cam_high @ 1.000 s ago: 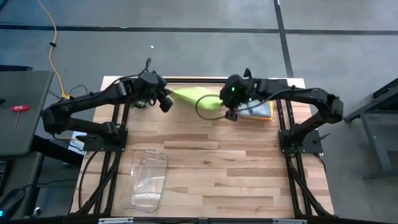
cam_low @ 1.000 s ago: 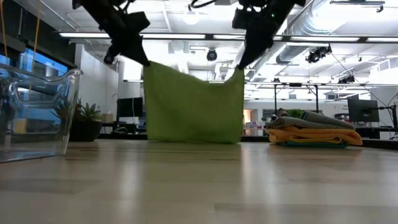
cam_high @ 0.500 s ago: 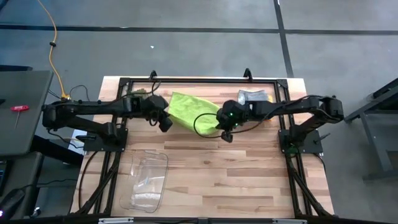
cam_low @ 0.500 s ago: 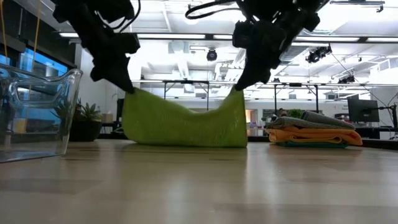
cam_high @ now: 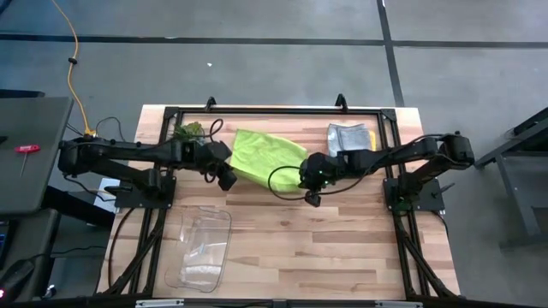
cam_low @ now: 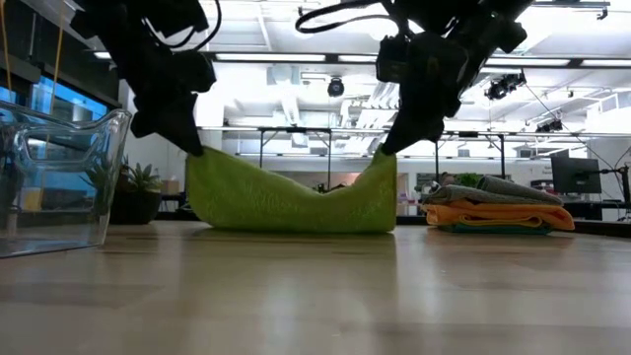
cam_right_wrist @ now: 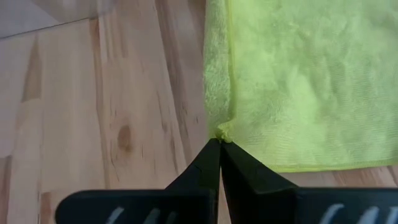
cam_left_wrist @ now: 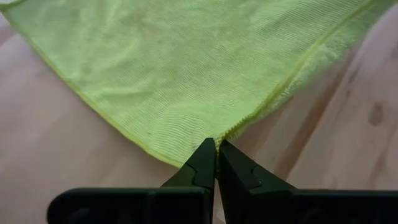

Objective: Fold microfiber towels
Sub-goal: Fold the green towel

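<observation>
High view: lime green towel (cam_high: 267,154) spread on the wooden table (cam_high: 325,239) toward the far edge, near twelve o'clock of centre. Left gripper (cam_high: 227,180) at the towel's seven o'clock corner, right gripper (cam_high: 312,198) at its five o'clock corner, both arms stretched low across the boards. Stack of folded towels (cam_high: 351,137), grey on top, at two o'clock near the far rail. Clear plastic bin (cam_high: 202,250) at seven o'clock. Small spiky green plant (cam_high: 187,132) at ten o'clock, beside the left arm.

Low view: green towel (cam_low: 286,202) sagging between two raised corners, its middle resting on the table, each corner pinched by a dark gripper coming down from above. Folded stack (cam_low: 498,212) at three o'clock, orange and yellow layers showing under grey. Bin wall (cam_low: 59,177) at nine o'clock.

Left wrist view: left gripper (cam_left_wrist: 217,163) clenched tight on a corner of the green towel (cam_left_wrist: 186,68), fingertips (cam_left_wrist: 202,165) pressed together over the hem.

Right wrist view: right gripper (cam_right_wrist: 220,155) likewise clamped on a corner of the green towel (cam_right_wrist: 298,81), cloth edge doubled over just beyond the fingertips (cam_right_wrist: 209,158), bare wood alongside.
</observation>
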Action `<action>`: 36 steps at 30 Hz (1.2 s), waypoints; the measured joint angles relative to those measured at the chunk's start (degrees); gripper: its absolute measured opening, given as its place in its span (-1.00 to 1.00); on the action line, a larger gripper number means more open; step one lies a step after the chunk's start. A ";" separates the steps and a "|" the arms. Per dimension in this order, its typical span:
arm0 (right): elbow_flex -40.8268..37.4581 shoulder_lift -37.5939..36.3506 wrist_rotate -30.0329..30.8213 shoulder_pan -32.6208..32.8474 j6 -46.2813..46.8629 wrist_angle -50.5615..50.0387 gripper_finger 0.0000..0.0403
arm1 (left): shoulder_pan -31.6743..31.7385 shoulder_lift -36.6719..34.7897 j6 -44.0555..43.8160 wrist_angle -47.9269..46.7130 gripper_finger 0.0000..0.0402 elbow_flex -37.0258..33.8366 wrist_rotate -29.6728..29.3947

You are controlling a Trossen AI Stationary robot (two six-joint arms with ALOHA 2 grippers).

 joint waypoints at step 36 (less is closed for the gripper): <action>0.00 0.00 -4.66 7.56 4.01 -1.82 -1.00 | -14.97 7.49 -17.12 -3.57 -1.00 0.02 6.95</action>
